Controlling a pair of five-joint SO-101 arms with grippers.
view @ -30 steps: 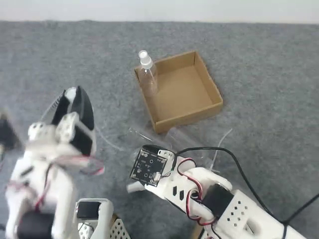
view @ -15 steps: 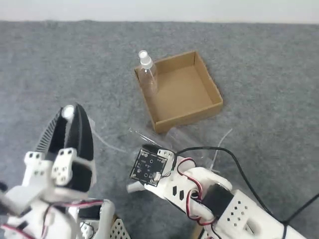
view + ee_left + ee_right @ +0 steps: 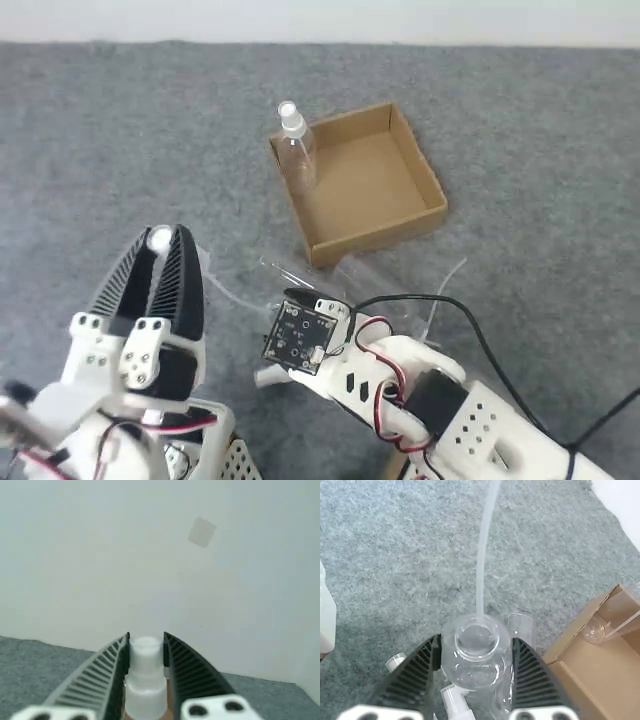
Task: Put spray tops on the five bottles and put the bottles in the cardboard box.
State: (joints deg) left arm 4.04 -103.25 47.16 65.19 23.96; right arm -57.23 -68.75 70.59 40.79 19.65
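My left gripper (image 3: pixel 160 240) is shut on a white spray top (image 3: pixel 146 675) and is raised, facing the wall in the left wrist view. The top's thin dip tube (image 3: pixel 486 550) slants down to the mouth of a clear bottle (image 3: pixel 477 645). My right gripper (image 3: pixel 476 680) is shut on that bottle and holds it upright, just in front of the cardboard box (image 3: pixel 405 225). Another bottle with a spray top (image 3: pixel 295 140) stands at the box's left corner; I cannot tell whether it is inside.
More clear bottles (image 3: pixel 365 270) and loose dip tubes (image 3: pixel 445 285) lie on the grey carpet between the box and my right arm. Loose spray tops (image 3: pixel 395 662) lie under the held bottle. The two arms stand close together at the near edge.
My left gripper has swung right and nearer with the spray top, bringing its dip tube over the bottle held by the right gripper. The right arm has stayed still.
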